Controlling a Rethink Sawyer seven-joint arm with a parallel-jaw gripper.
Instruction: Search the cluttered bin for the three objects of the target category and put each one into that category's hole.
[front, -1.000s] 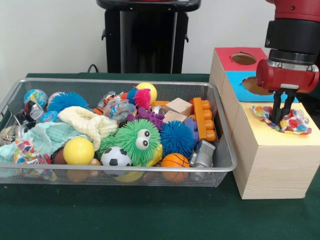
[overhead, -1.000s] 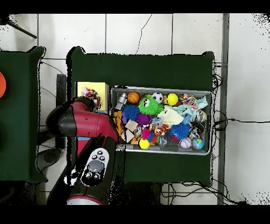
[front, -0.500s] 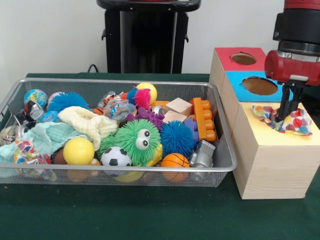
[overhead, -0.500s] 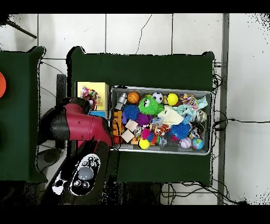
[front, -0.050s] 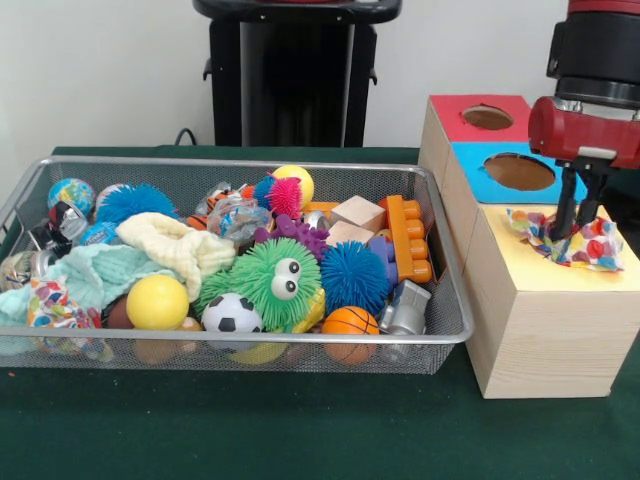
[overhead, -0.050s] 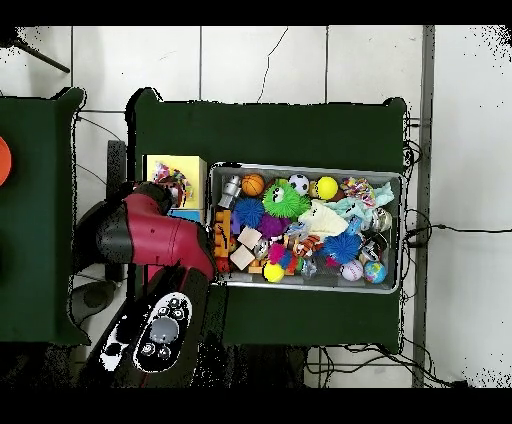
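Over the yellow top of the box (front, -0.050s: 545, 300), front view, the gripper (front, -0.050s: 577, 222) now stands barely open with its fingertips in the patterned cloth (front, -0.050s: 565, 238), which lies bunched over its hole, apparently not fully in. From overhead, the arm (overhead, -0.050s: 150, 235) covers the box's other holes; the bin (overhead, -0.050s: 305, 226) beside lies unobstructed.

Red arm (overhead, -0.050s: 150, 232) covers the box's near end; patterned cloth (overhead, -0.050s: 173, 182) lies on its yellow top.
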